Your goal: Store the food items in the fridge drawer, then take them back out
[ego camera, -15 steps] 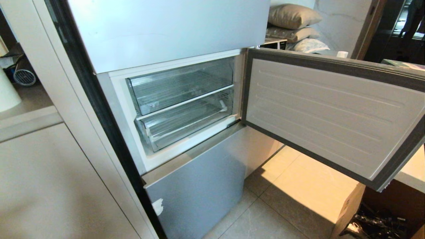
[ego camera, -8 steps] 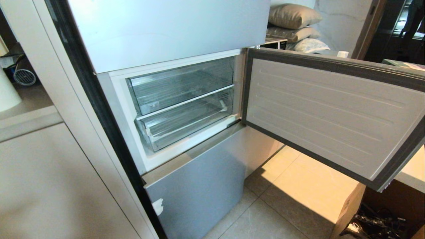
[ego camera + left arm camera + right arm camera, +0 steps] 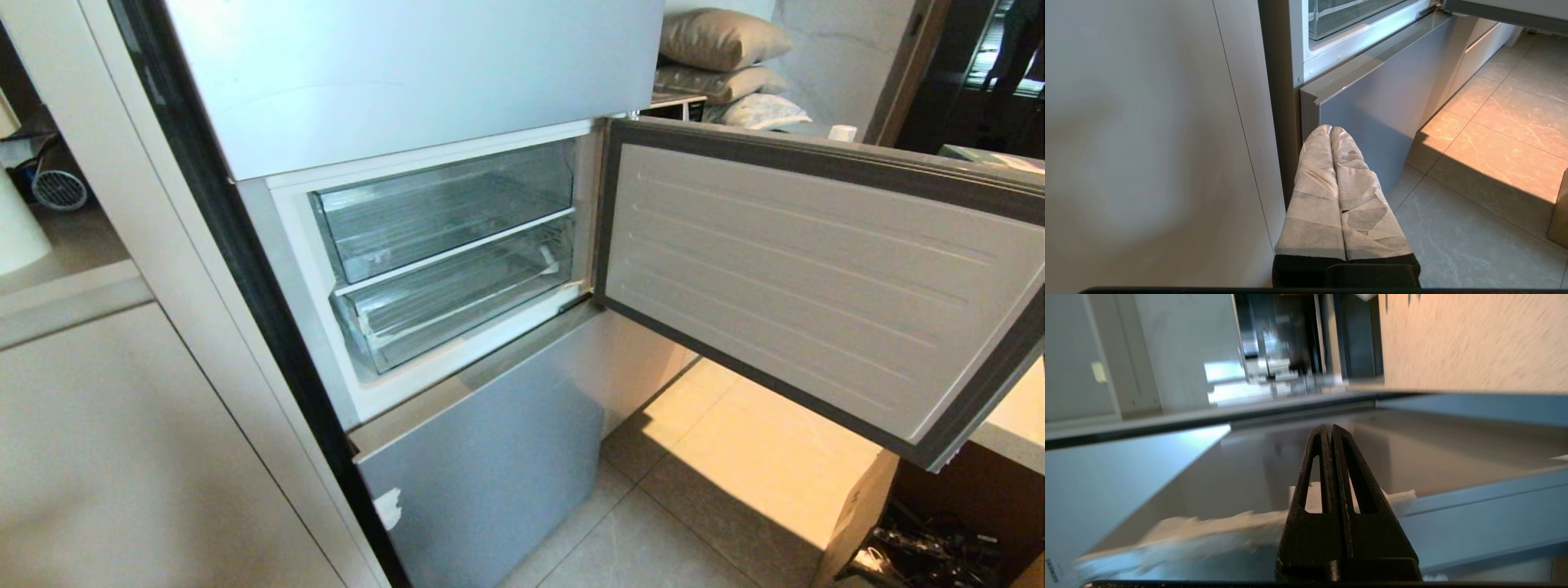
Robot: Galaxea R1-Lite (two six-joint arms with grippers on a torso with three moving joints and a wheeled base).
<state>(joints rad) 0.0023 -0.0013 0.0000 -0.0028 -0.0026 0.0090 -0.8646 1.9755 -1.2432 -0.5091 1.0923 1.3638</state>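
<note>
The pale silver-blue fridge is standing with its middle door swung wide, the clear ribbed fridge drawer sitting pushed in, lower of two bins

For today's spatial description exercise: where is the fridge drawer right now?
In the head view, the fridge drawer sits pushed in as the lower of two clear bins in the fridge, under the plain-fronted bin and left of the open door.

Pillows stacked behind; cardboard box on tiled floor
</note>
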